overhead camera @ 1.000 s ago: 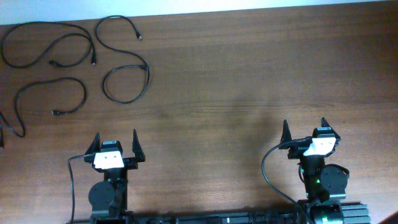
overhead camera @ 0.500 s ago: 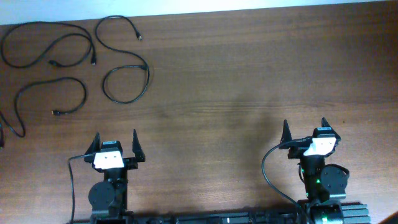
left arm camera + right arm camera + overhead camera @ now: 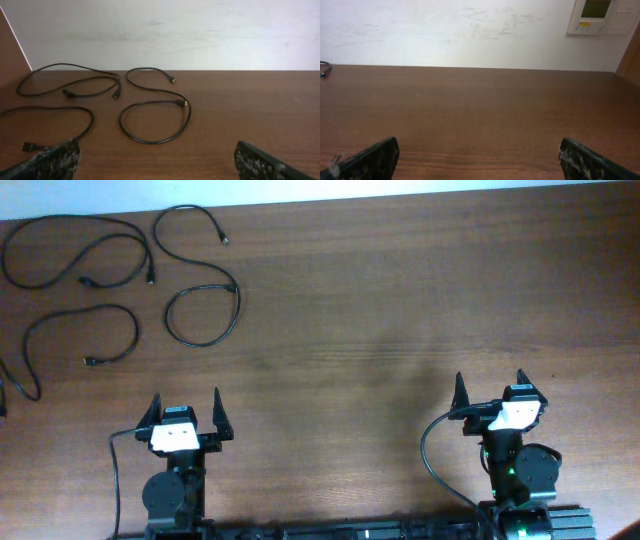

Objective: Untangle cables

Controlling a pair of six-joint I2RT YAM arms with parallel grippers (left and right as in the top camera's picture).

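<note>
Three thin black cables lie apart at the table's far left. One cable point(image 3: 150, 278) forms a wide flat loop at the back left corner. A second cable point(image 3: 167, 315) snakes from a plug at the back into a round loop. A third cable point(image 3: 135, 330) curves nearer the left edge. The left wrist view shows the round loop point(image 3: 150, 142) straight ahead and the other two cables point(image 3: 70, 64) point(image 3: 92, 117) to its left. My left gripper point(image 3: 186, 394) point(image 3: 155, 162) stands open and empty, well short of them. My right gripper point(image 3: 489, 376) point(image 3: 479, 157) is open and empty over bare wood.
A white wall runs along the table's far edge, with a white control panel point(image 3: 602, 16) on it at the right. The right arm's own thick black wire point(image 3: 428, 450) loops beside its base. A cable end point(image 3: 324, 69) shows at the right wrist view's left edge.
</note>
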